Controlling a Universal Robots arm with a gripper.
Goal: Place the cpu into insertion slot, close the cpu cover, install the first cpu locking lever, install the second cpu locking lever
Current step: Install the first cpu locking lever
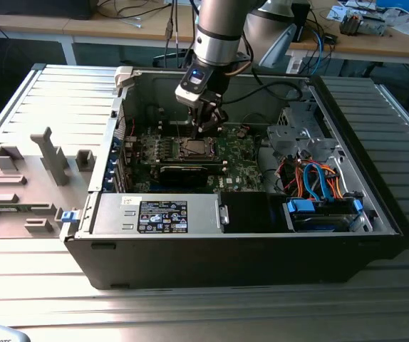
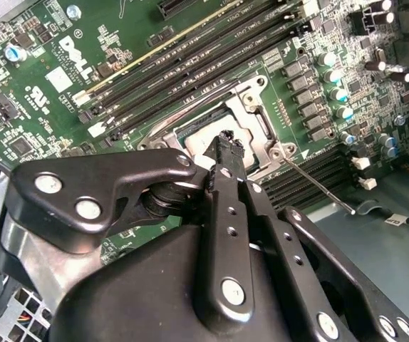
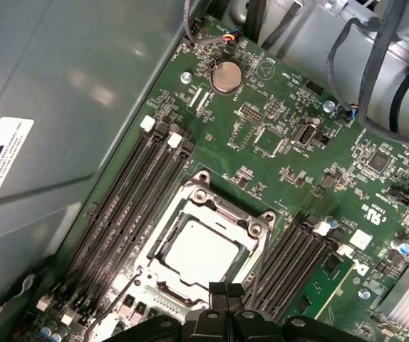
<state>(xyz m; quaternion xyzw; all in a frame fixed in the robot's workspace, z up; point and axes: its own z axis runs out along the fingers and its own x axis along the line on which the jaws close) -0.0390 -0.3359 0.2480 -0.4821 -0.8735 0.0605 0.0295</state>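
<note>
Green motherboard (image 3: 276, 164), cpu (image 3: 201, 249) under cpu cover (image 3: 226, 206), tool (image 3: 226, 291) pinched closed, hiding cover's edge.

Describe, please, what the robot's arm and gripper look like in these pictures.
The arm is a thick cylinder, silver-grey with a dark band, ending in a black wrist block with a small blue light. The gripper is matte black: flat linkage bars joined by silvery round pins, tapering to narrow fingertips.

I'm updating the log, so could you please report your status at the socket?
Gripper shut, tips at the cpu cover edge. Cpu seated in the insertion slot, cover down. One locking lever sticking out, apparently unlatched.
</note>
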